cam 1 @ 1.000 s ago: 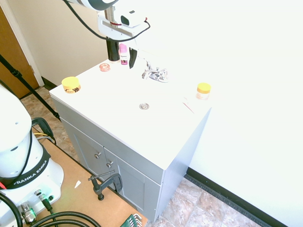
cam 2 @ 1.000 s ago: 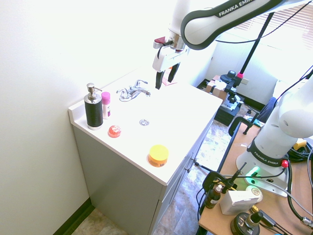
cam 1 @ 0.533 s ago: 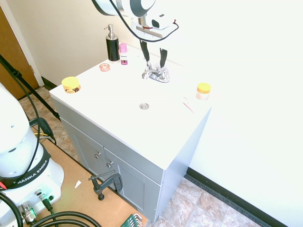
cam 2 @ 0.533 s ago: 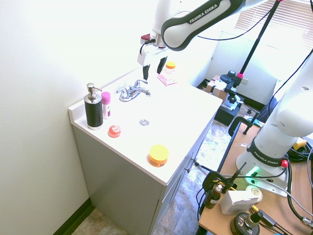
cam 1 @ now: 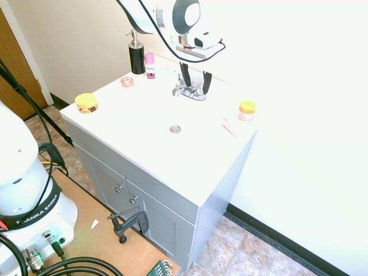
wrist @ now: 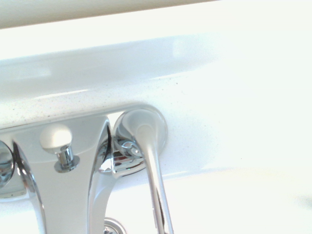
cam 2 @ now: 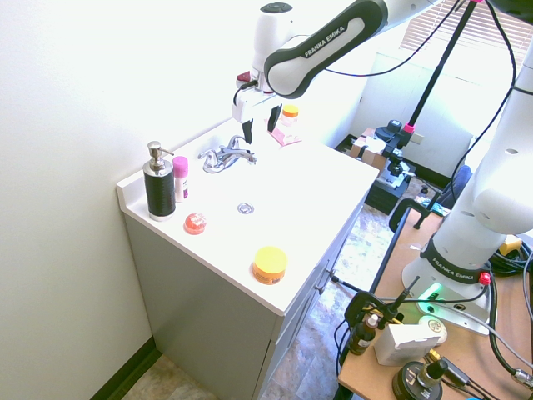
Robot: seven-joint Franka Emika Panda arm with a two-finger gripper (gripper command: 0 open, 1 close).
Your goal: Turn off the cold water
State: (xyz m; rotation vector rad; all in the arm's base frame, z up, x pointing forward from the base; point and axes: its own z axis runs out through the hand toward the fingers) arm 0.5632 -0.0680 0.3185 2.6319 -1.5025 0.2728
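First exterior view shows the white vanity top (cam 1: 144, 115) with the chrome faucet (cam 1: 187, 90) at its back edge. Just above one lever handle (wrist: 148, 161), the gripper (cam 1: 195, 85) hangs with fingers spread, holding nothing.

You can read "FRANKA EMIKA" in white letters on the dark band of the arm (cam 2: 321, 46) reaching over the counter in the second exterior view. The same brand stands on the dark ring round the white base (cam 2: 454, 271) at the right of that view, and again, partly cut off, on the dark band of the base (cam 1: 26, 215) at the lower left of the first exterior view. You won't make out any print on the bottles or jars; they are too small. The wrist view shows no lettering.
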